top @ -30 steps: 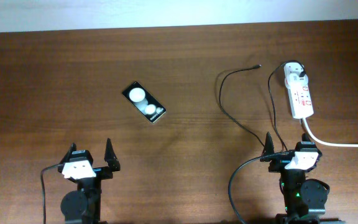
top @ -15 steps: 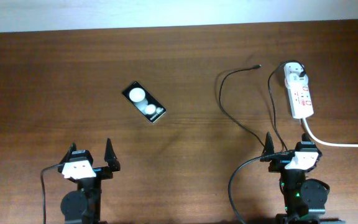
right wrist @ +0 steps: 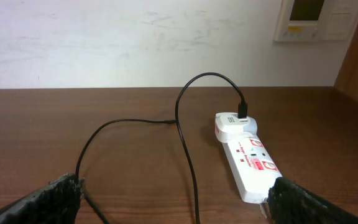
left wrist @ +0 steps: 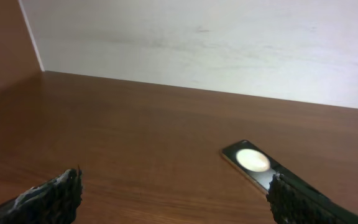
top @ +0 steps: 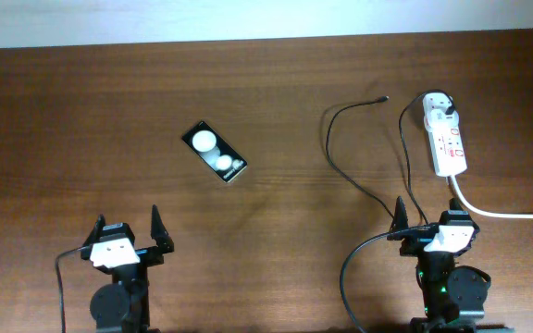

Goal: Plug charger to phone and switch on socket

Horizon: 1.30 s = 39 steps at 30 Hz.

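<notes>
The phone lies flat at centre left of the table, black with two white round spots; it also shows in the left wrist view. The socket is a white power strip at the far right, seen in the right wrist view too. The charger cable runs from a white adapter on the strip, loops over the table and ends in a plug tip. My left gripper is open and empty near the front edge, below the phone. My right gripper is open and empty, just short of the strip.
The strip's thick white cord runs off to the right past my right gripper. A pale wall stands behind the table's far edge. A wall panel hangs at the upper right in the right wrist view.
My left gripper has shifted slightly left. The right arm, phone, cable and strip have not moved.
</notes>
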Available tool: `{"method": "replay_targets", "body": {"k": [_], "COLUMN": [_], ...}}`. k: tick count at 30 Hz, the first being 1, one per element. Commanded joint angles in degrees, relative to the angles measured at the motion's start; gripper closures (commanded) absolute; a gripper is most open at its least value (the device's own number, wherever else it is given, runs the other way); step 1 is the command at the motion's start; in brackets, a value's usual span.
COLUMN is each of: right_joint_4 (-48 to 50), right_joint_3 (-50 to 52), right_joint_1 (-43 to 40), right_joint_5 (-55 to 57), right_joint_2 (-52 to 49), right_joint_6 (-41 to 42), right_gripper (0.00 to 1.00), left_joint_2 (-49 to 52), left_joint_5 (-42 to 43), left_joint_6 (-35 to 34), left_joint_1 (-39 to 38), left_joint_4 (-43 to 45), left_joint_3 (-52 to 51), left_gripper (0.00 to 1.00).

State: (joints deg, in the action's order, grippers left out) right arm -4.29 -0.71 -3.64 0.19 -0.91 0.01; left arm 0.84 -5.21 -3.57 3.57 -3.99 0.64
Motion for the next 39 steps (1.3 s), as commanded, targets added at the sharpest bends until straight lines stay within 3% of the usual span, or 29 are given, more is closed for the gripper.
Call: {"method": "replay_targets", "body": {"k": [1,31,39], "right_joint_4": [-0.24,-0.24,-0.24], "right_joint_3": [0.39,0.39,0.39], "right_joint_1": [0.35,0.35,0.35], "right_joint_5": [0.48,0.48,0.48], "right_joint_2": [0.59,0.59,0.59], "right_joint_6": [0.20,0.22,0.20], "right_gripper": [0.01,0.01,0.01], "left_joint_2": [-0.55,1.92,1.95], "left_joint_5": [-3.63,-3.06,1.42], "left_joint_6": [1.95,1.90,1.90], "left_joint_1": [0.24,0.24,0.24], "left_joint_4": [0.11,0.07,0.04], "left_joint_3": [-0.15,-0.13,0.57], "left_gripper": [0.01,0.01,0.01]}}
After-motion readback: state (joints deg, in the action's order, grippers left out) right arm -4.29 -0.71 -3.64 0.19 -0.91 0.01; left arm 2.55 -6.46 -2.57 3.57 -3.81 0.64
